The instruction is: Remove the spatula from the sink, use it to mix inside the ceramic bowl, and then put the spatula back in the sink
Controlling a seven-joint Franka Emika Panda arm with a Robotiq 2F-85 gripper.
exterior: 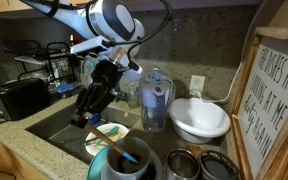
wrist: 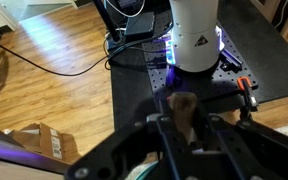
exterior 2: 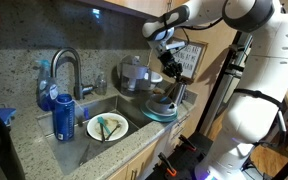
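My gripper [exterior: 92,104] hangs over the counter beside the sink [exterior 2: 84,140] and is shut on the wooden handle of the spatula [exterior: 122,150]. The handle slants down into the ceramic bowl [exterior: 112,168], which is grey-white and stands at the counter's front edge. The spatula's head is inside the bowl. In an exterior view the gripper [exterior 2: 170,72] is above the bowl [exterior 2: 162,110]. In the wrist view the handle's end [wrist: 184,106] sticks up between the dark fingers [wrist: 184,135].
A white plate [exterior 2: 107,127] with utensils lies in the sink, below the chrome tap [exterior 2: 66,68], with a blue bottle [exterior 2: 63,118] nearby. A water pitcher [exterior: 156,100], a white bowl [exterior: 199,120], metal cups [exterior: 184,165] and a framed sign [exterior: 279,100] crowd the counter.
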